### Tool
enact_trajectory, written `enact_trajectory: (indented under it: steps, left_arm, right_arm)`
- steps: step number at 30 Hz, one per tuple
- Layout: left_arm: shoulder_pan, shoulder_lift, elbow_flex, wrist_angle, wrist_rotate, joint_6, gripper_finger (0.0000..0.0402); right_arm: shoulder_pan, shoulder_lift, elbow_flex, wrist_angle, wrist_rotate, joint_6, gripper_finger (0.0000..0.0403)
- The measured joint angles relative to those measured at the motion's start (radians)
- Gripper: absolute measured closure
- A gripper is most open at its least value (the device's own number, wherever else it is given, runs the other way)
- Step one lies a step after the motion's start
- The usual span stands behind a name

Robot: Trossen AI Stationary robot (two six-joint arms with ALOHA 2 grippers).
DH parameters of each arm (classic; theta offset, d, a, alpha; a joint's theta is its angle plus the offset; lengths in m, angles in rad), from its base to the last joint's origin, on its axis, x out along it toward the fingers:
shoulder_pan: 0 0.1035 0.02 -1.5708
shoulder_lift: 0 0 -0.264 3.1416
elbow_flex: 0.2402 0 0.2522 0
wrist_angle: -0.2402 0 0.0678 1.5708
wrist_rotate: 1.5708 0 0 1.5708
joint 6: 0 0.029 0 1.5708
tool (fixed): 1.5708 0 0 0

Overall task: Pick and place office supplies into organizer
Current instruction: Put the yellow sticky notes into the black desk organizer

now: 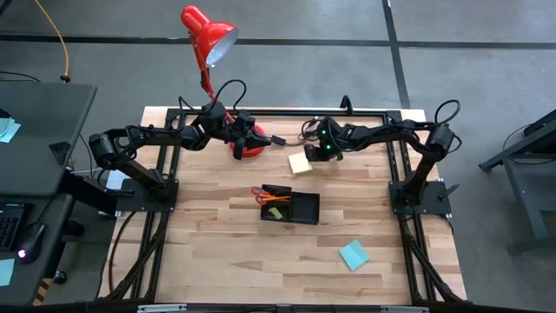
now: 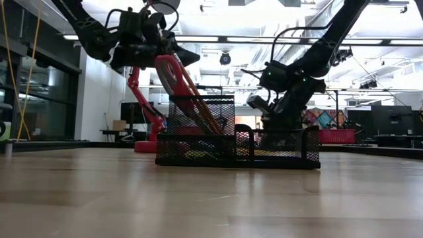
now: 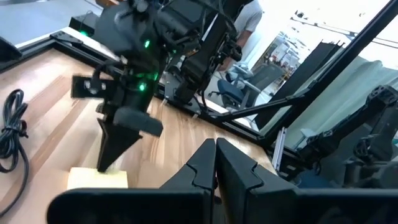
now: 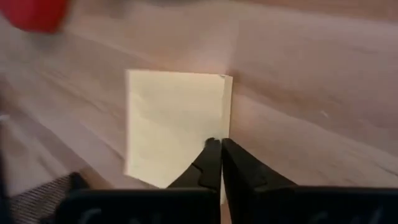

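Pinching together at the edge of the pale yellow sticky-note pad (image 4: 177, 127), the right gripper (image 4: 221, 144) sits at about twelve o'clock from the organizer (image 1: 291, 207), fingers touching each other over the pad's rim. The left gripper (image 3: 216, 146) hovers near the red desk lamp (image 1: 208, 39) at eleven o'clock, fingers together and empty. Red-handled scissors (image 1: 261, 191) and pencils (image 1: 280, 200) lie in the organizer; the teal-blue pad (image 1: 354, 255) rests at four o'clock.

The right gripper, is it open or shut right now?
Shut: the right gripper has its fingertips pressed together at the edge of the pale yellow pad.
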Motion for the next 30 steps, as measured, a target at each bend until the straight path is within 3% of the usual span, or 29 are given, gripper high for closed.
enact_trajectory:
  steps: [12,17,23,26,30]
  left_arm:
    - [0.000,0.000,0.000,-0.009,0.016,0.038,0.0399]
    - [0.000,-0.001,0.000,-0.175,0.014,0.164,0.0399]
    - [0.000,-0.001,0.000,-0.416,-0.075,0.317,0.0399]
    - [0.000,0.000,0.000,-0.442,-0.109,0.410,0.0400]
    - [-0.002,0.000,0.000,-0.448,-0.238,0.476,0.0401]
  right_arm:
    - [0.005,-0.008,0.003,0.117,-0.067,0.013,0.0402]
    - [0.005,-0.010,0.005,0.152,-0.117,0.015,0.0403]
    - [0.005,-0.030,0.006,0.173,-0.166,0.017,0.0403]
    - [0.004,-0.050,0.006,0.189,-0.190,0.029,0.0403]
    - [-0.001,-0.080,0.006,0.190,-0.190,0.038,0.0403]
